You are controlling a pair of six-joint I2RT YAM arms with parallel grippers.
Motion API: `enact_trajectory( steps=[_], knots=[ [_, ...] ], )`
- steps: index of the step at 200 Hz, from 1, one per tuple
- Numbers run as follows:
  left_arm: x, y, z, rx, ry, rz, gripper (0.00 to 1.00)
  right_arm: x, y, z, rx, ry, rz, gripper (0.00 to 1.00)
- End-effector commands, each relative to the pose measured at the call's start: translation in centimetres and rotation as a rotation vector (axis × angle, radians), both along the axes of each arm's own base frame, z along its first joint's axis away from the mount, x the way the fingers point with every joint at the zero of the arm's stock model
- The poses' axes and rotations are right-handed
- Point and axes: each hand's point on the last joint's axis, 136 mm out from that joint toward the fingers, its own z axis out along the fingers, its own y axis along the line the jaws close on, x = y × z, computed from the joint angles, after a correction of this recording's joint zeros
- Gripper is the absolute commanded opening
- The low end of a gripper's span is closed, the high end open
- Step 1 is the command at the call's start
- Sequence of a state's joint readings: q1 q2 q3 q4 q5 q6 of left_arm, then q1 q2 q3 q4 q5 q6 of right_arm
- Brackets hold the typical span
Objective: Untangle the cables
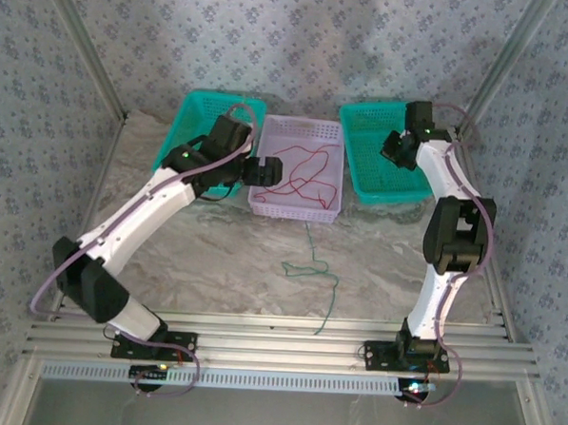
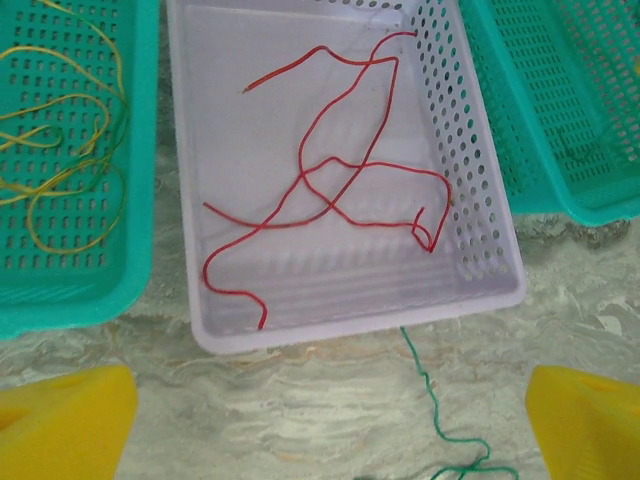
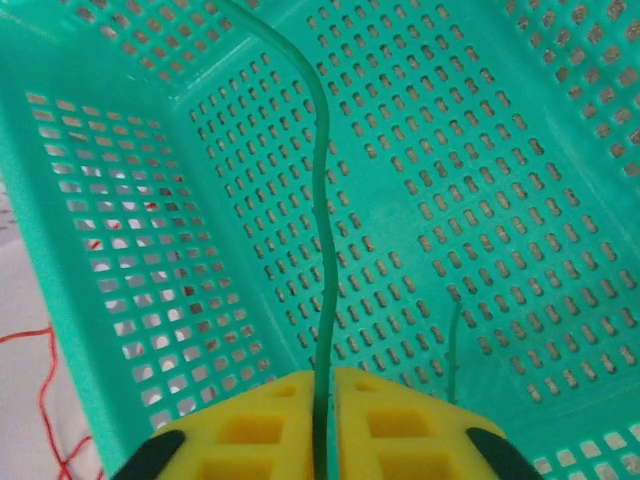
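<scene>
Tools | left wrist view: left tool (image 2: 325, 430) wide apart, red cable (image 2: 330, 205) in lilac basket (image 2: 480, 200) | right wrist view: right tool (image 3: 322, 400) clamped on green cable (image 3: 325, 250)

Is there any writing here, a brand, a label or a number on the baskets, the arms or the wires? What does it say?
None to read. The lilac basket, the teal baskets, the red cable, the green cable and the white arms carry no visible writing. The wall pattern is small flower-like motifs, not letters.
</scene>
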State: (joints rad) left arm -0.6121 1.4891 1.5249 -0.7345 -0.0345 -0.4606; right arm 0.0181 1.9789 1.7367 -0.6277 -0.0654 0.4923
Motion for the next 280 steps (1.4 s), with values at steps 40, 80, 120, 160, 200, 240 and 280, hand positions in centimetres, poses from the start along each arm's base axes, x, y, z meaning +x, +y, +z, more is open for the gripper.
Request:
enact_trajectory(
  steps=[40,80,120,160,200,240,280],
  knots=[
    [-2.2,4.4,-0.7,0.001,-0.027,0.066,1.0,-0.3,0.8,4.0,-0.053,-0.053,0.036,0.52],
    [-2.9,5.7,-1.7,0.007,-0.025,0.085,1.0,-2.2,2.8,7.1,-0.065,-0.114,0.085,0.55],
    [-2.9,6.7,-1.4,0.027,-0.049,0.112,1.0,-7.8,6.9,11.9,-0.094,-0.242,0.196,0.6],
    [-2.8,7.1,-0.6,0.005,-0.087,0.123,1.0,-16.6,13.1,10.4,-0.097,-0.238,0.439,0.63],
    [-3.0,7.3,0.2,-0.007,-0.111,0.122,1.0,-24.0,16.1,3.5,-0.102,-0.082,0.607,0.64],
    [-3.1,7.3,0.2,-0.01,-0.113,0.122,1.0,-28.8,18.0,-2.3,-0.123,0.072,0.683,0.64],
    [-3.1,7.5,0.3,-0.006,-0.121,0.128,1.0,-30.4,18.7,-7.2,-0.187,0.181,0.701,0.62]
  ],
)
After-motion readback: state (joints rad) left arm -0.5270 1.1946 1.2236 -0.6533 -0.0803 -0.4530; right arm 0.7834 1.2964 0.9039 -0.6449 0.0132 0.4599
